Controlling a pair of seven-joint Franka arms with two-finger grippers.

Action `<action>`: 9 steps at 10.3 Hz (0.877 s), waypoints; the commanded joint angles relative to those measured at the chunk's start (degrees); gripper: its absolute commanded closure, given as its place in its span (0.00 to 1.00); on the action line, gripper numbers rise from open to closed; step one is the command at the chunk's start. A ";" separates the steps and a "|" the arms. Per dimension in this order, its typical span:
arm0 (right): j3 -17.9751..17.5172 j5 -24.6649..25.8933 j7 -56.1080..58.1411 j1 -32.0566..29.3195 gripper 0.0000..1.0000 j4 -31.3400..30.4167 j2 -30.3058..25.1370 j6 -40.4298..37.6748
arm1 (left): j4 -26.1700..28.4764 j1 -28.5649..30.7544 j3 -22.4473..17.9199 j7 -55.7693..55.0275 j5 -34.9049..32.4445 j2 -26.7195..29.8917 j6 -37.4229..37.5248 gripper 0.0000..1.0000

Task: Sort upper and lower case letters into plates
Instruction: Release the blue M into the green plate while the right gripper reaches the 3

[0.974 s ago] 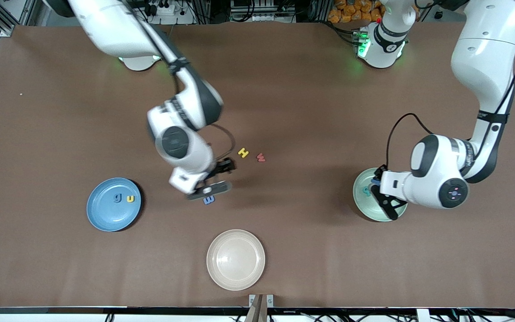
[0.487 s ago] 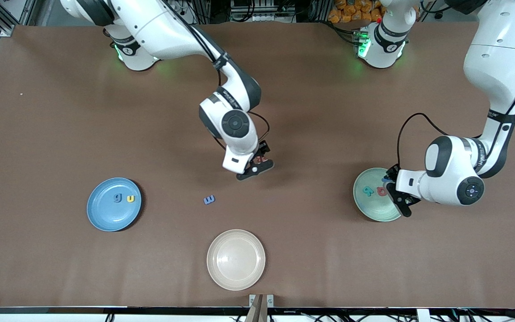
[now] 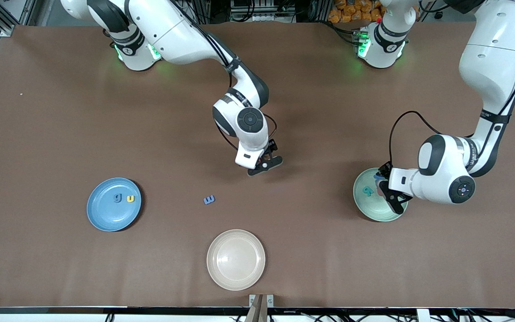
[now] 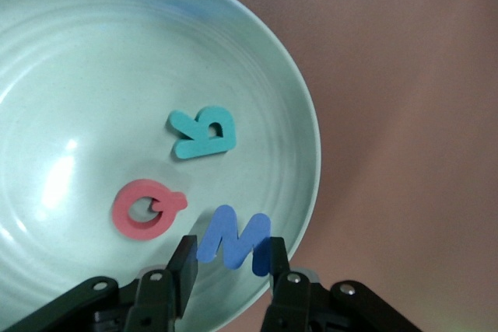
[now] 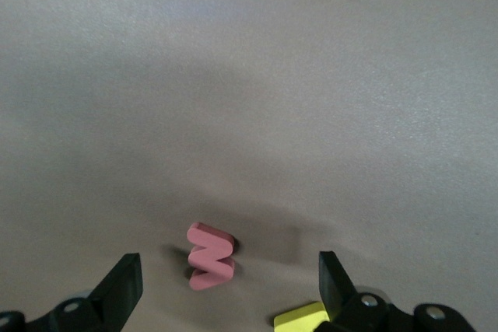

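My left gripper (image 3: 383, 187) hangs low over the mint green plate (image 3: 365, 210), shut on a blue letter M (image 4: 232, 237) whose ends sit between its fingers. In that plate (image 4: 93, 75) lie a teal R (image 4: 202, 133) and a red Q (image 4: 146, 207). The blue plate (image 3: 101, 221) toward the right arm's end holds a blue g (image 3: 117, 197) and a yellow u (image 3: 130, 199). My right gripper (image 3: 267, 156) is open above mid-table, with a pink w (image 5: 210, 266) between its fingers and a yellow letter (image 5: 299, 316) by one fingertip. A small blue letter (image 3: 209, 200) lies on the table.
A cream-white plate (image 3: 235, 259) with nothing in it sits near the table's front edge, nearer the camera than the small blue letter. The brown table (image 3: 61, 134) is bare around the plates but for the blue, pink and yellow letters.
My right arm swung from over the small blue letter toward the table's middle and now hangs over the pink and yellow letters. The left gripper shifted slightly over the mint plate.
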State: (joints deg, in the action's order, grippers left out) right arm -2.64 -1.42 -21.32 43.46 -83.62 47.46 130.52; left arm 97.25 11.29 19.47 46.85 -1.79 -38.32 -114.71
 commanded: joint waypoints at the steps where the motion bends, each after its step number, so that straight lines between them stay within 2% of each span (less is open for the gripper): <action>1: 0.53 1.07 -1.97 0.75 0.00 0.83 0.97 0.79 | 1.54 0.22 0.66 -1.31 1.44 1.50 -0.60 0.49; 2: 0.53 1.33 -2.06 0.75 0.00 0.74 1.14 1.14 | 1.54 0.23 0.75 -4.19 1.53 1.58 -0.17 0.41; 4: 0.53 2.13 -2.32 0.84 0.00 0.74 1.84 2.01 | 0.76 -0.38 2.33 -10.43 1.27 1.59 -0.25 0.00; 5: 0.53 2.30 -3.37 1.01 0.00 0.74 2.02 2.63 | -1.08 -1.00 2.33 -11.68 1.27 1.32 -0.34 0.00; 7: 0.53 2.30 -3.47 1.10 0.00 0.82 1.94 2.46 | -3.98 -3.10 2.33 -22.43 3.62 0.36 -0.51 0.00; 8: 0.53 2.30 -3.47 1.10 0.46 0.83 1.76 2.29 | -5.04 -5.98 2.24 -29.55 4.94 -0.25 -0.95 0.00; 9: 0.53 2.30 -4.08 1.10 0.99 0.74 1.67 2.11 | -7.14 -9.15 1.89 -37.45 4.61 -1.30 -2.26 0.00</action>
State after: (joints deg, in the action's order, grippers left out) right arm -2.61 0.01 -23.39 43.89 -83.61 48.85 132.78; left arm 93.10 6.71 22.16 18.77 1.77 -38.18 -115.88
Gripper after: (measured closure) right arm 0.115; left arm 0.000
